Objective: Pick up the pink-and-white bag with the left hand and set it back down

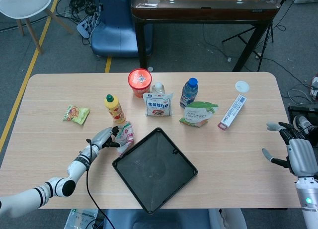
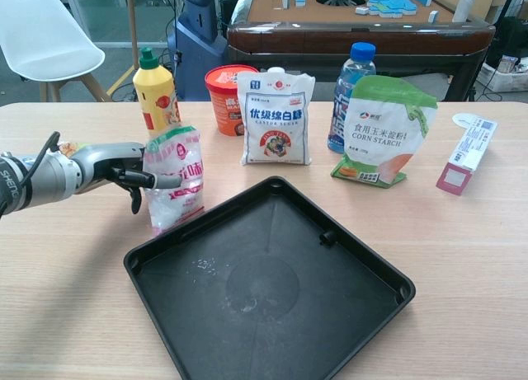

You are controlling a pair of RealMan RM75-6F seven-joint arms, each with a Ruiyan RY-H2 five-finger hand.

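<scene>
A pale wood-grain desk (image 1: 238, 154) with rounded corners stands on a grey floor, with a white chair (image 1: 25, 3), a blue seat (image 1: 117, 25) and a dark brown table (image 1: 203, 5) behind it.

The head view from above shows a small yellow-green snack packet (image 1: 76, 114) lying apart at the desk's left side, and the right robot hand (image 1: 298, 152) at the desk's right edge, fingers spread and holding nothing. The chest view shows only a bit of the packet, but it gives the labels: a white sugar pouch (image 2: 276, 118), a green-topped corn starch pouch (image 2: 384, 131), an orange instant-noodle cup (image 2: 224, 96), a blue-capped drink bottle (image 2: 351, 91), a yellow squeeze bottle with green cap (image 2: 155, 87) and a white-and-red flat box (image 2: 468, 156).

The small pink-and-white plastic bag (image 2: 175, 178) stands upright on the desk, its long axis vertical, printed face toward the chest camera, just in front of the yellow bottle and beside the left corner of the square black plastic tray (image 2: 272, 289). The left robot hand (image 2: 124, 170) reaches in from the left, fingers open at the bag's side.
</scene>
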